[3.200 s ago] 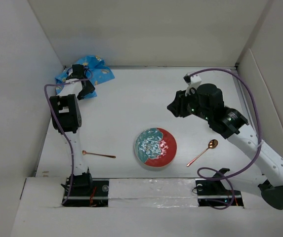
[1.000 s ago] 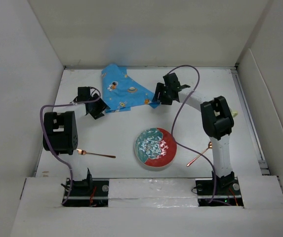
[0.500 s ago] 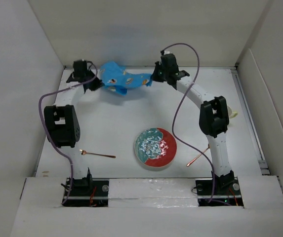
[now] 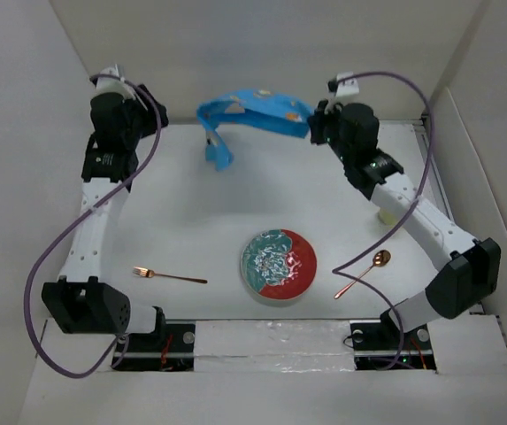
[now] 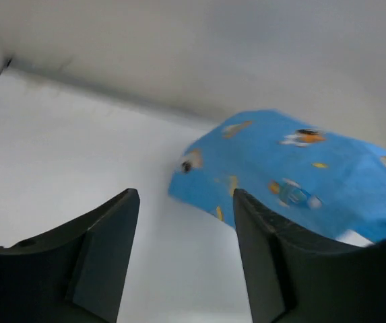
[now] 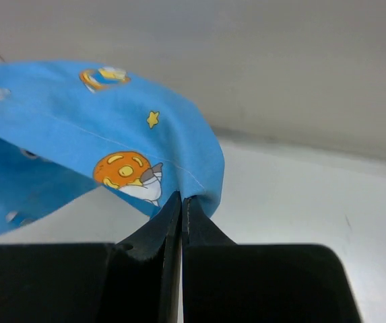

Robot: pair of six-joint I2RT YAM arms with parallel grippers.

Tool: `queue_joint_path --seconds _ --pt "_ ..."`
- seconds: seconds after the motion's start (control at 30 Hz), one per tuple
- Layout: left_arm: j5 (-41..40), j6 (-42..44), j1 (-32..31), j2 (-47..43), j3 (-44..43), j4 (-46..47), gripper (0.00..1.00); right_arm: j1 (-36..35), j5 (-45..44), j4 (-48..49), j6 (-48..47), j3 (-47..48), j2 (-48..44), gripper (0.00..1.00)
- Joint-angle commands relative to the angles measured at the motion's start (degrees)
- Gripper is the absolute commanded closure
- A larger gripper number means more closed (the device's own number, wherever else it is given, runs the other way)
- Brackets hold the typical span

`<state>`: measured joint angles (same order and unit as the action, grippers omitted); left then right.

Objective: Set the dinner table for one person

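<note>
The right claw (image 6: pixel 181 202) is pinching shut on a corner of the blue placemat (image 6: pixel 78 128), holding it aloft over the far edge of the bench (image 4: pixel 191 212). The left claw (image 5: pixel 184 202) is hanging near the far-left corner, jaws apart, gripping nothing. The bench, lying flat under everything, is looking rigid and fixed, nothing to grasp. The placemat is behaving light and limp, best taken by its corners. Half a second ago both claws were stretching it; now its left end is drooping free.

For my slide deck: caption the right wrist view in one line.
Right gripper shut on a corner of the blue space-print placemat, held above the white dinner table.
</note>
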<state>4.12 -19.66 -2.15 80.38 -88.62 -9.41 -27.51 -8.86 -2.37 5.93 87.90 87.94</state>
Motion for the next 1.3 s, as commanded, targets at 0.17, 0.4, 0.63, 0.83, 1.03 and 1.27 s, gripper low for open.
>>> queue_joint_path --seconds 0.17,0.4,0.63,0.83,1.03,1.27 --pt "-10.7 0.1 0.7 -2.6 23.2 -9.4 0.44 -4.5 -17.1 -3.7 -1.7 -26.8 -3.9 1.0" --pt "-11.1 -0.2 -8.0 1.0 27.9 -15.7 0.57 -3.3 -20.9 -9.7 2.1 -25.8 -4.0 1.0" --pt "-10.0 -3.8 -8.0 7.1 31.3 -13.4 0.49 -3.3 -18.7 -11.2 2.1 -24.8 -3.6 0.97" --pt "-13.9 -5.0 -8.0 10.0 34.6 -11.2 0.49 -2.8 -16.7 -16.6 7.2 -24.8 -5.0 0.58" --pt "-11.7 -8.1 -8.0 13.5 34.3 -8.3 0.49 -1.2 -13.2 -19.2 8.3 -26.7 -11.2 0.43" --pt "-12.2 -11.2 -8.0 15.4 33.8 -5.4 0.49 -0.5 -5.6 -20.1 10.5 -30.8 -16.4 0.43"
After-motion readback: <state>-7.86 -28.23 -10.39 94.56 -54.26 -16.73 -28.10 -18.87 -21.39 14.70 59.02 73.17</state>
